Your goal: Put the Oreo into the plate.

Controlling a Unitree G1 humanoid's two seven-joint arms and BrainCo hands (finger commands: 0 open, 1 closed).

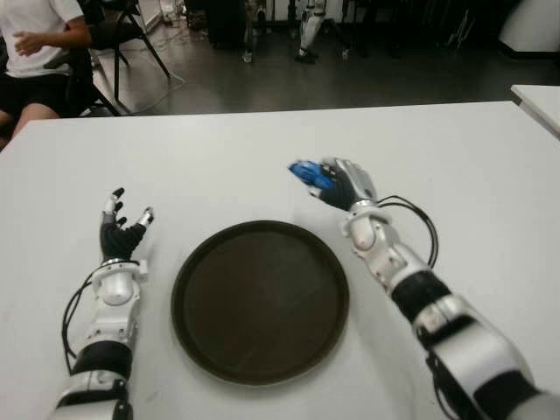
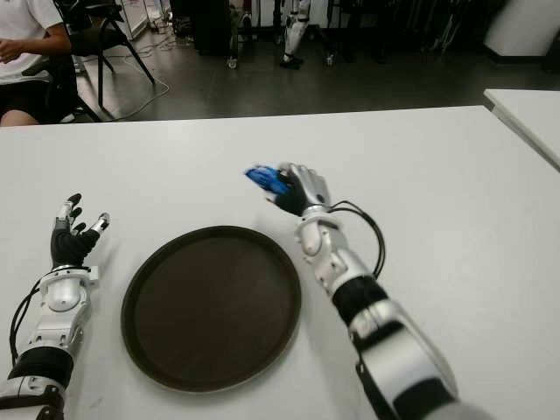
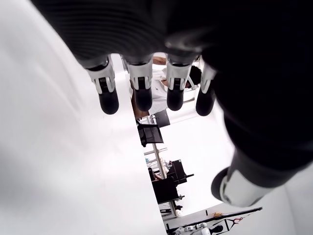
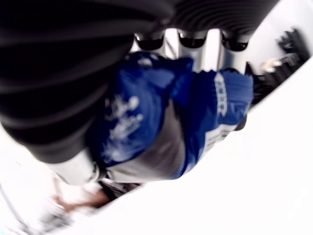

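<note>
A blue Oreo packet [image 1: 310, 172] [image 4: 166, 122] is gripped in my right hand [image 1: 339, 182], held just above the white table behind the plate's far right edge. The fingers [image 4: 190, 41] curl around the wrapper. The plate [image 1: 261, 300] is a round dark brown tray in the middle of the table, near me, with nothing in it. My left hand [image 1: 118, 229] shows to the left of the plate, fingers [image 3: 142, 90] spread and holding nothing.
The white table [image 1: 262, 157] stretches far behind the plate. A second table corner [image 1: 538, 101] shows at the far right. A seated person [image 1: 35, 52] and chairs are beyond the table's far left edge.
</note>
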